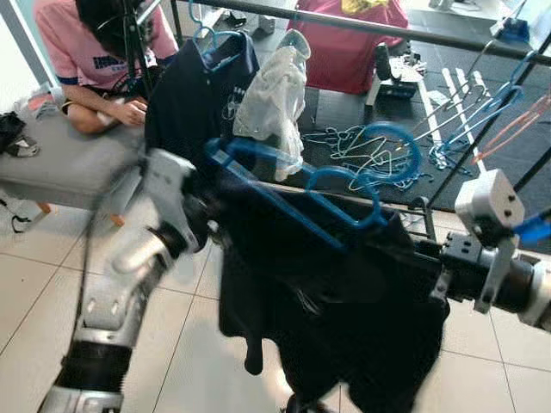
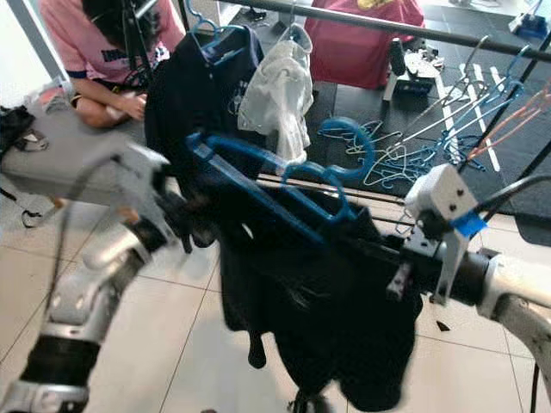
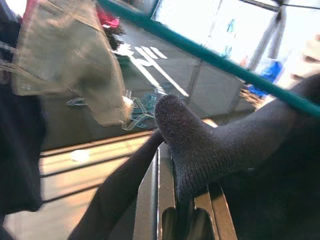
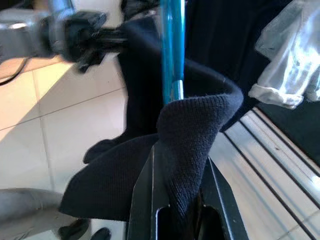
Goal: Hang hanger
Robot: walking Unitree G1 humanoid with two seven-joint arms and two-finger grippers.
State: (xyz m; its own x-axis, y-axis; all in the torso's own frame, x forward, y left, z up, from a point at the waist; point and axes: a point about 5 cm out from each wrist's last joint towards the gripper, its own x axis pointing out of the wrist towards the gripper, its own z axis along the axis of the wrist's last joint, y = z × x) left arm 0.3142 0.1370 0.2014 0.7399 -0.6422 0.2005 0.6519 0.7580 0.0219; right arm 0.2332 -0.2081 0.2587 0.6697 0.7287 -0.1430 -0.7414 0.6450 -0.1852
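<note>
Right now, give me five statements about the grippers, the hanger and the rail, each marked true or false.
1. Both grippers pinch the dark knit garment. True: the left gripper and right gripper each clamp a fold.
2. The blue hanger hangs on the rail. False: it lies on the held garment, below the rail.
3. A white garment hangs from the rail. True.
4. The hanger is red. False: blue.
5. A person sits behind the left arm. True.

Hanger (image 1: 327,185) w/ garment (image 1: 344,292) btwn grippers, rail (image 1: 379,30) behind.
</note>
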